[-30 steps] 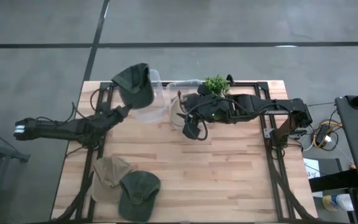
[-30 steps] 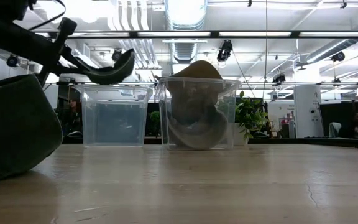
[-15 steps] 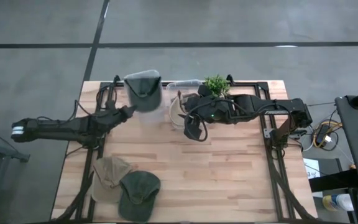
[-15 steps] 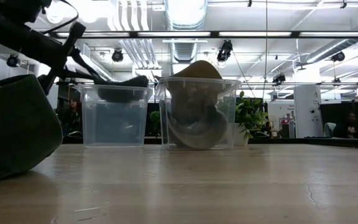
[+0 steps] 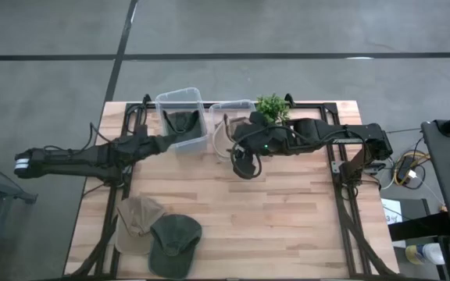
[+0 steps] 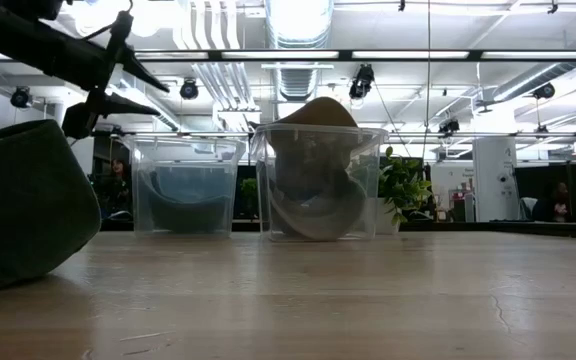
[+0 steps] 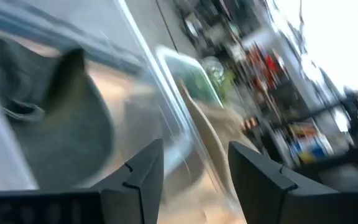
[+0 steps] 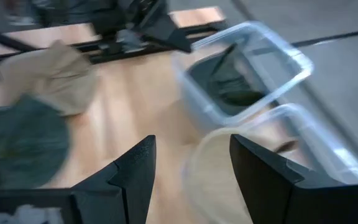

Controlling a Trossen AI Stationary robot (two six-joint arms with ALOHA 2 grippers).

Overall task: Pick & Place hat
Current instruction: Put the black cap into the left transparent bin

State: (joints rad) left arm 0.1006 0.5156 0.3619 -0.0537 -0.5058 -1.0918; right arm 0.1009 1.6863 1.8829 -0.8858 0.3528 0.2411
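Note:
A dark green hat [image 5: 183, 123] lies inside the left clear bin [image 5: 162, 101], settled on its bottom [image 6: 182, 206]. My left gripper [image 5: 172, 140] stands open just outside the bin's near left wall and holds nothing; in its wrist view the hat [image 7: 48, 124] shows past the open fingers [image 7: 194, 177]. A tan hat [image 6: 313, 200] fills the right clear bin [image 5: 233, 105], its crown rising above the rim. My right gripper [image 5: 241, 165] hovers open in front of that bin, with nothing in it [image 8: 191, 177].
A tan hat [image 5: 137, 221] and a green hat [image 5: 175, 242] lie overlapping at the table's near left; the green one looms at the left of the low view [image 6: 23, 200]. A small potted plant [image 5: 271, 105] stands just to the right of the right bin. Bare wood spreads over the table's middle and near right.
My left gripper has opened and let go of the dark green hat. A second ago the hat hung above the left bin's far left rim; it swung over the bin and has dropped inside, onto the bottom. The gripper has edged toward the bin.

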